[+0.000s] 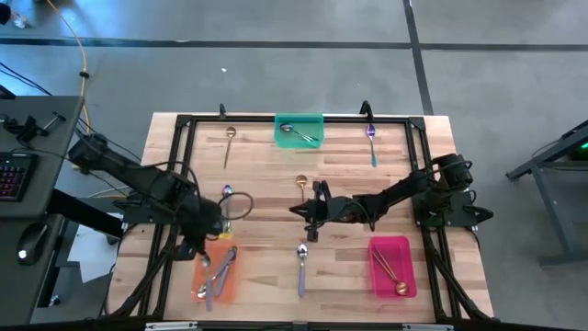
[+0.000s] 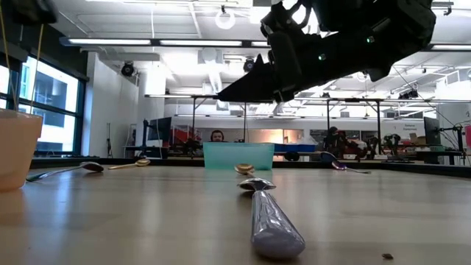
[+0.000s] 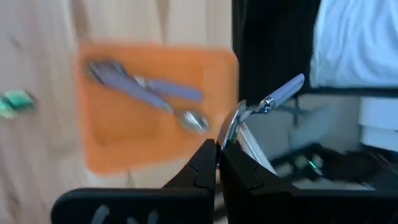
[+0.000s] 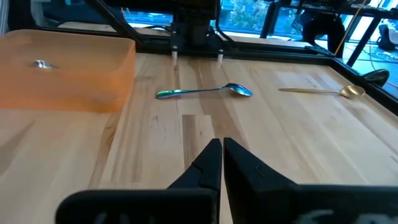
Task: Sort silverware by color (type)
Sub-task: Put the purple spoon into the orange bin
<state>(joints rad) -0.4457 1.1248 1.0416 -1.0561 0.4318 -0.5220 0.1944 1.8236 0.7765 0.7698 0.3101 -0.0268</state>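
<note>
High view: your left gripper [image 1: 204, 250] sits over the near-left part of the table [image 1: 266, 184], at the edge of the orange tray [image 1: 219, 276], which already has spoons in it. The right gripper [image 1: 312, 213] hovers mid-table. Loose spoons: a silver spoon [image 1: 301, 267] near the front centre, a gold spoon [image 1: 300, 187] just beyond the right gripper, another gold one [image 1: 228, 144] far left, an iridescent spoon [image 1: 371, 142] far right, one more by the left arm [image 1: 228, 195]. The green tray [image 1: 299, 130] holds a spoon; the pink tray [image 1: 392, 267] holds gold ones.

Low view: the silver spoon's handle [image 2: 272, 221] lies flat on the wood. It looks thin, stiff, light and slick, so expect it to skate if you nudge it. Pinch across the narrow neck or mid-handle, not the bowl.

Left wrist view: jaws closed on a silver spoon [image 3: 261, 106], pinched at the bowl edge, handle sticking out tilted. That looks like a weak hold, so it may swing or slip.

Right wrist view: jaws together, nothing held. Another iridescent spoon [image 4: 202, 91] lies ahead, and a gold one [image 4: 320, 91] off to the side.
</note>
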